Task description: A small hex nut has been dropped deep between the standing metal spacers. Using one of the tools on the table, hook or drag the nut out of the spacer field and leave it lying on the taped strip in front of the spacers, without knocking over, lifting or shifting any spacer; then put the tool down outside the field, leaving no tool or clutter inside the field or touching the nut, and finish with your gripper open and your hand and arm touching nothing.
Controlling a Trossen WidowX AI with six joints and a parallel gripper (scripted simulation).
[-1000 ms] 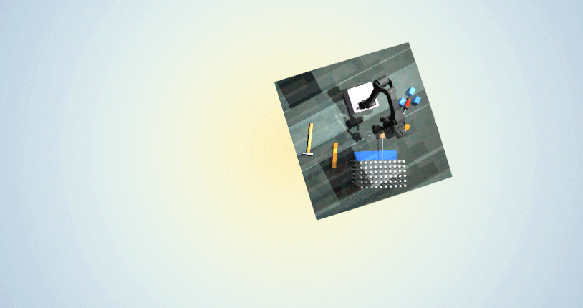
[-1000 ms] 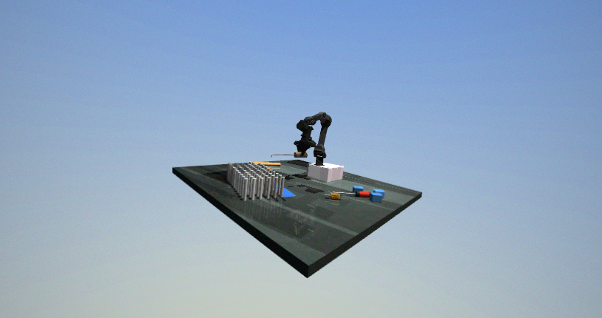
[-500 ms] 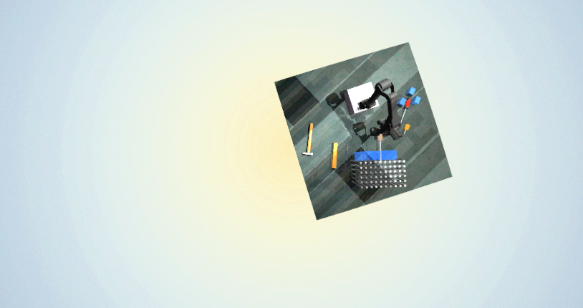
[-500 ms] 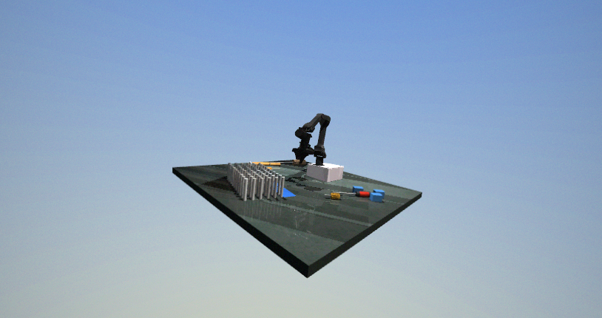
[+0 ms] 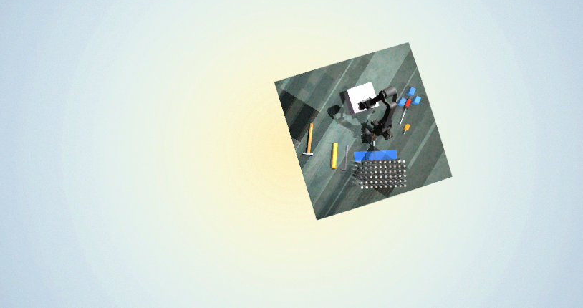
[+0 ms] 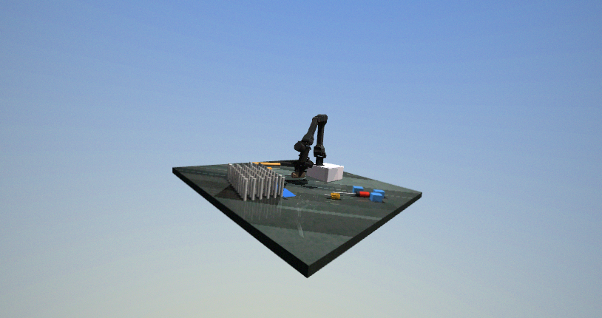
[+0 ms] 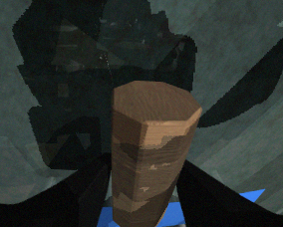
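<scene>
Holds a wooden handle [image 5: 373, 138] [image 6: 299, 174] [image 7: 151, 144] tight in the gripper [image 5: 373, 135] [image 6: 299, 173] [image 7: 143, 161], near the blue strip [image 5: 362, 156] [image 6: 288, 193] [image 7: 251, 195] and many tall metal spacers [image 5: 384, 171] [image 6: 282, 186].

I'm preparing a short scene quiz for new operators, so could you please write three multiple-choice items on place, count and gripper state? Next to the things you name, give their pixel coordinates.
1. Where is the hammer?
A) On the white block
B) Beyond the yellow bar from the spacers
C) Among the blue cubes

2. How many blue cubes are there?
A) Two
B) Five
C) Three

3. The gripper is:
A) shut on a wooden handle
B) wide open
C) shut on nothing

1 B: the yellow bar [image 5: 334, 155] lies between hammer [image 5: 309, 139] and spacers [image 5: 384, 172].
2 C: three blue cubes [image 5: 411, 90] [image 6: 376, 197] show.
3 A: the gripper [image 7: 143, 161] clasps the wooden handle [image 7: 149, 144].
</scene>
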